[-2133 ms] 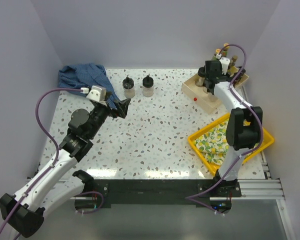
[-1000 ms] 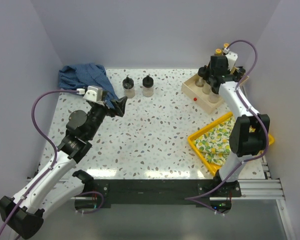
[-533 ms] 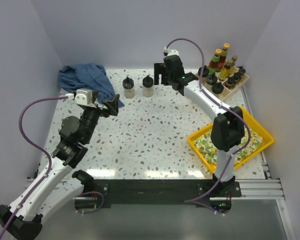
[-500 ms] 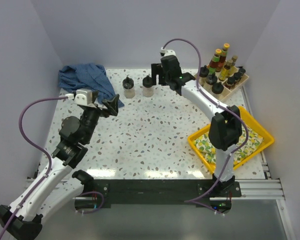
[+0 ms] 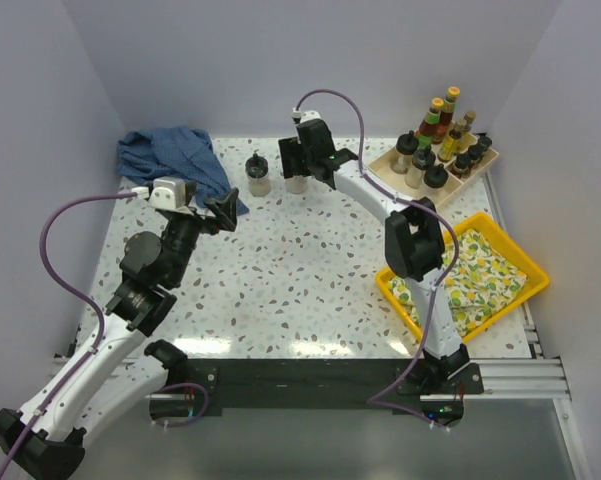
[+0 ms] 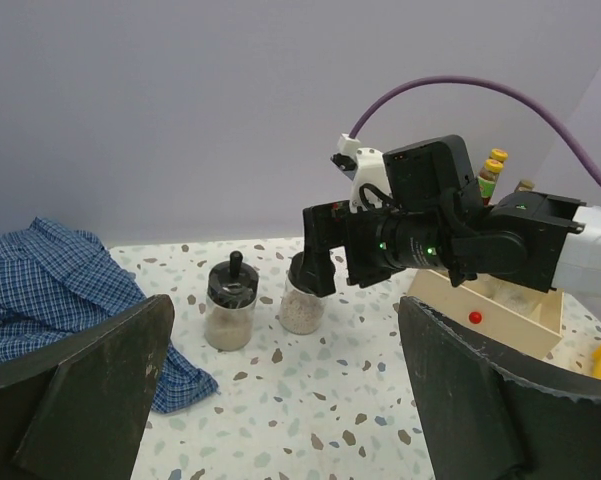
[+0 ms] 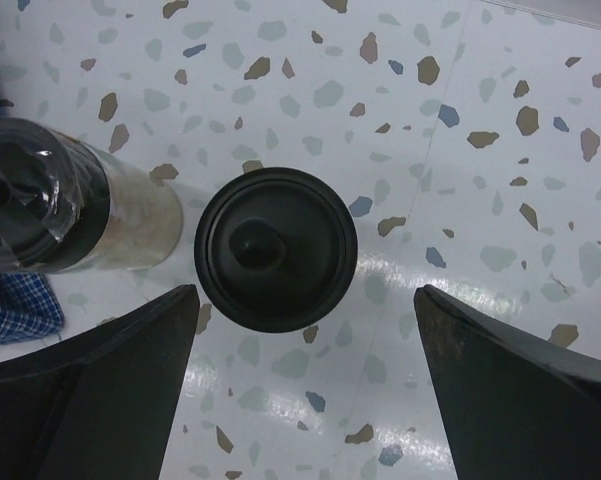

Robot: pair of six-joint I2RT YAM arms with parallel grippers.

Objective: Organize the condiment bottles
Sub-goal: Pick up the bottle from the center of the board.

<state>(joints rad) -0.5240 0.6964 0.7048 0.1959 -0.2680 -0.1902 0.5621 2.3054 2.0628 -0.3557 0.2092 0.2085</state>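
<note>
Two black-lidded jars stood out on the worktop near its far edge, while the other bottles were seen gathered in the wooden tray at the far right corner, perhaps ten, though the count was blurred. The job was judged mostly done. The right gripper was held spread above the right-hand jar, nothing pinched; the left gripper was likewise spread and empty. The worktop was speckled white and walled in pale grey, with a blue cloth at the far left corner and a yellow tray by the right edge.
</note>
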